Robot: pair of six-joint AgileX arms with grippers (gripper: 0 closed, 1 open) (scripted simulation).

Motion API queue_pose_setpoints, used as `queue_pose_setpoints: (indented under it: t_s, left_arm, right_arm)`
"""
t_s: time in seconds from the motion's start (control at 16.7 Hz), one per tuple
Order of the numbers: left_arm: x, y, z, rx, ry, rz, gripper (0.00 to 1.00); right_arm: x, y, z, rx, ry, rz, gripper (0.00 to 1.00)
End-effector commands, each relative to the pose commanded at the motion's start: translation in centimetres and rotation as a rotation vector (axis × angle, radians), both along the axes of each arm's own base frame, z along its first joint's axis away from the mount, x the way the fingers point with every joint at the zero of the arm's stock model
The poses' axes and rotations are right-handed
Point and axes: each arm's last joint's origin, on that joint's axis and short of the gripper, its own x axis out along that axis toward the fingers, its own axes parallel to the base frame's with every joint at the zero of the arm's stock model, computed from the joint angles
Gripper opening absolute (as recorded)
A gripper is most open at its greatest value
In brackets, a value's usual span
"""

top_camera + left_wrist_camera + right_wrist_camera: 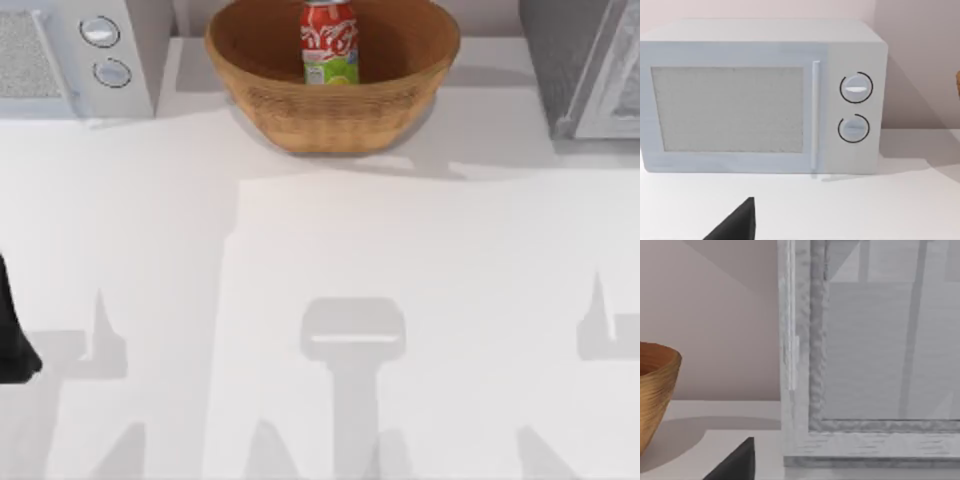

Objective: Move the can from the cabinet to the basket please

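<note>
A plain white table [320, 300] backed by a pale wall was seen from above, with the basket [330, 105] set at the far middle edge. The can [329, 42] was found standing upright inside the basket, so the transfer was judged complete, with nothing evidently left but for the arms to stay clear. The cabinet [590, 65] was placed at the table's far right, its pale-framed door [880, 365] seen close up from the right wrist; whether that door was fully closed could not be made out. A white microwave [760, 95] with two round knobs was stood at the far left. The left arm [15, 335] was caught only as a dark shape at the table's left edge, apparently parked. A dark wedge was cut off at the bottom of each wrist view, and whether either claw was spread or pressed together could not be told.
</note>
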Motion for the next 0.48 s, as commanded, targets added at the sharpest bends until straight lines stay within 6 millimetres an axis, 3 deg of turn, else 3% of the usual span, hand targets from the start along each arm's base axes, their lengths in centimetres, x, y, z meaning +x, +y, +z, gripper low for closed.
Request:
queue_pose_setpoints:
  t_s: [0.18,0.48]
  left_arm:
    - [0.0,0.0,0.0,0.000,0.000,0.000,1.00]
    - [0.0,0.0,0.0,0.000,0.000,0.000,1.00]
  right_arm:
    - [-0.2,-0.5,-3.0,0.000,0.029,-0.001,1.00]
    - [-0.2,-0.6,-3.5,0.000,0.036,-0.002,1.00]
